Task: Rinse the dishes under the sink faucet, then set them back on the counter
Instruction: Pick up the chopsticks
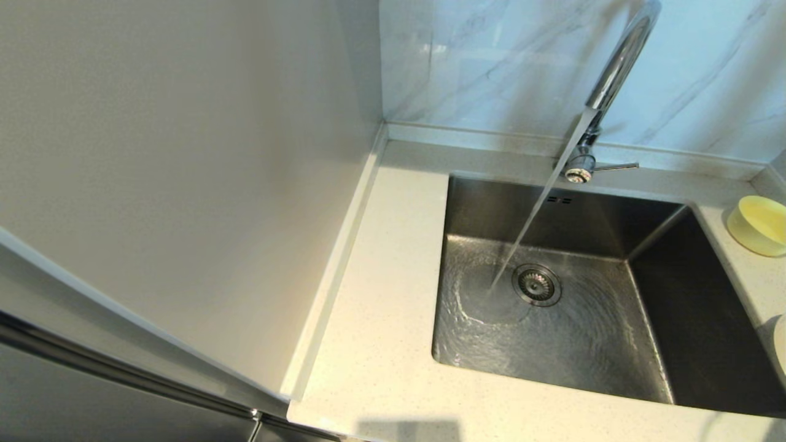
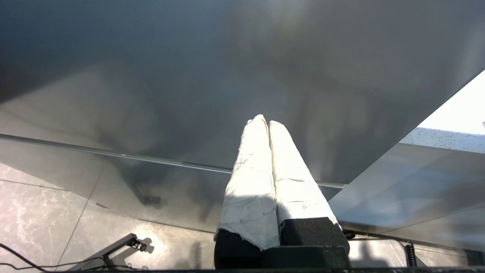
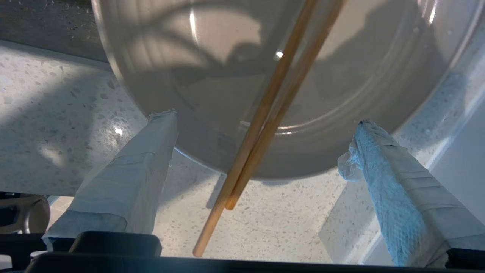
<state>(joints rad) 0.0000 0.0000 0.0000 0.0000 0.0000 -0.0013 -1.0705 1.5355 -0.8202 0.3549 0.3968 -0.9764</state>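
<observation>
Water is running from the chrome gooseneck sink faucet (image 1: pixel 614 73) in a slanted stream, rippling across the brushed steel floor of the deep rectangular sink (image 1: pixel 675 319) just beside the round drain strainer (image 1: pixel 536 284). The speckled off-white counter (image 1: pixel 381 319) is wrapping the basin, with a broad bare band at 9 o'clock of it. A small pale yellow bowl (image 1: pixel 758 224), smooth and matte, is sitting on the counter at 3 o'clock of the basin, close to the edge. In the right wrist view, the right gripper (image 3: pixel 265 125) is standing wide open, its cloth-wrapped fingers (image 3: pixel 147 151) flanking the near rim of a glossy cream-white dish (image 3: pixel 212 87) with two wooden chopsticks (image 3: pixel 261 125) lying across it. The left gripper (image 2: pixel 267 123) is hanging closed, parked beside a grey cabinet panel (image 2: pixel 189 76).
</observation>
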